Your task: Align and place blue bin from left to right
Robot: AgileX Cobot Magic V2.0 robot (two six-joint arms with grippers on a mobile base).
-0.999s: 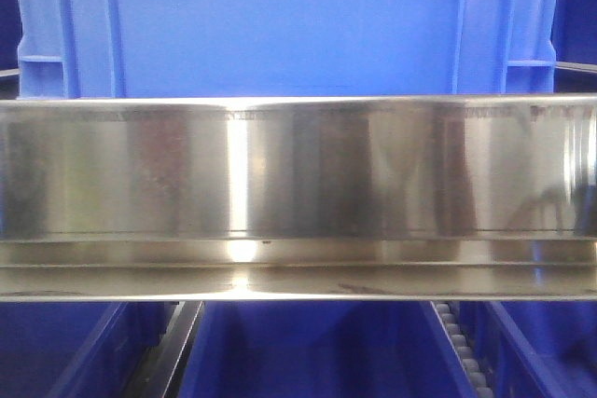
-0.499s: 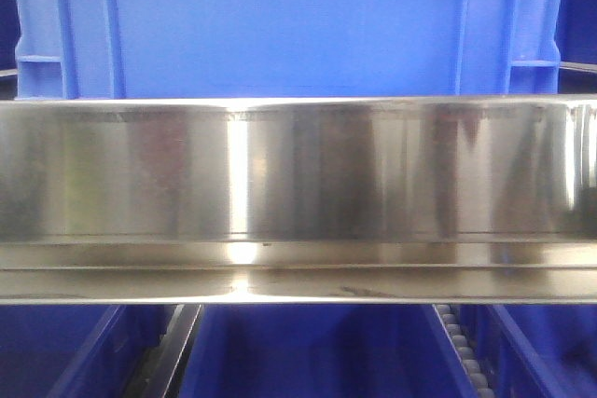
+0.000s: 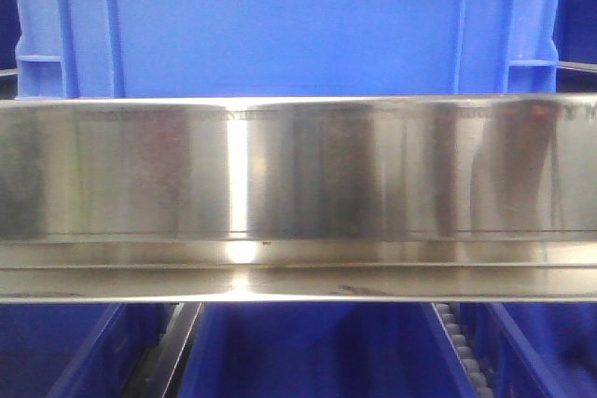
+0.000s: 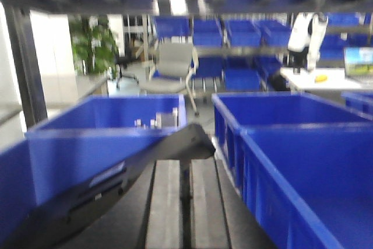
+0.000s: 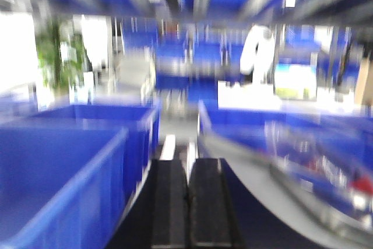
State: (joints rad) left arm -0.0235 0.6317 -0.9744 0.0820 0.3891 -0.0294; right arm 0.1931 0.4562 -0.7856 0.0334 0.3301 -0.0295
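In the front view the blue bin (image 3: 280, 25) fills the top, its flat side wall facing me with ribs near both corners, standing behind a steel rail (image 3: 298, 174). No gripper shows there. In the left wrist view my left gripper (image 4: 185, 164) is shut with nothing in it, in the lane between a blue bin on the left (image 4: 99, 144) and another on the right (image 4: 303, 167). The right wrist view is blurred. There my right gripper (image 5: 187, 164) is shut and empty, beside a blue bin wall (image 5: 58, 185) on its left.
A dark slanted arm part (image 4: 145, 161) crosses just past the left fingertips. A grey slanted surface (image 5: 262, 185) runs along the right gripper's right side. More blue bins (image 3: 308, 351) and a roller track (image 3: 462, 347) lie below the rail. Shelves, a chair (image 4: 172, 68) and desks stand behind.
The blue bin and rail stay put in the front view. Only the reflections on the right part of the rail have shifted.
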